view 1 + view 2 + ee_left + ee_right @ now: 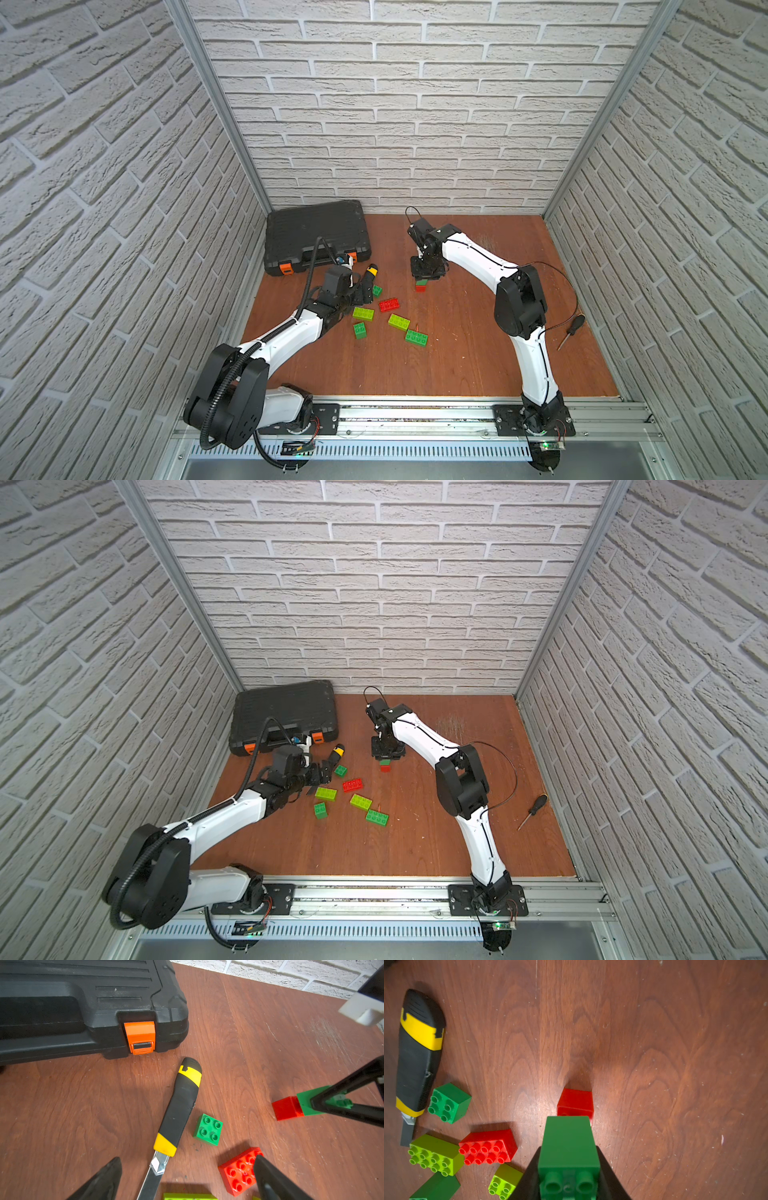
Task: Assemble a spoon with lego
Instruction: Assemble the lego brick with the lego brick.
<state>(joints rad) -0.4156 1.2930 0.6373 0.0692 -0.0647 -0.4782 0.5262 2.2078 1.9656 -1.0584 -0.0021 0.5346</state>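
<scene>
**Clamping a green brick against a red one, six bricks lying loose**

Starting nearest the arm bases, we see a stretch of bare bench [457, 365]. Beyond it the loose lego [360, 801] lies scattered and unjoined toward the left arm's side. First come a dark green oblong brick [416, 337] and a stubby green brick [360, 330]. Behind these are a lime oblong brick [399, 322] and a second lime brick [363, 313]. Then come a red oblong brick [389, 304] and a small green square brick [377, 290]. A screwdriver [572, 330] lies well apart on the right arm's side.

Farther on, the left claw [187, 1158] hangs over the blade end of a yellow-black utility knife [178, 1105]. Its fingers are spread wide and hold nothing. The small green square brick sits just beside the knife's handle.

Past that, the right claw [569, 1148] points down, clamped on a held green brick [569, 1136]. The brick's far end touches a red square brick [575, 1101] at the bench. We cannot tell whether the two are pressed fully together.

Farthest back, a black toolbox [316, 237] with orange latches sits in the corner by the brick wall.
</scene>
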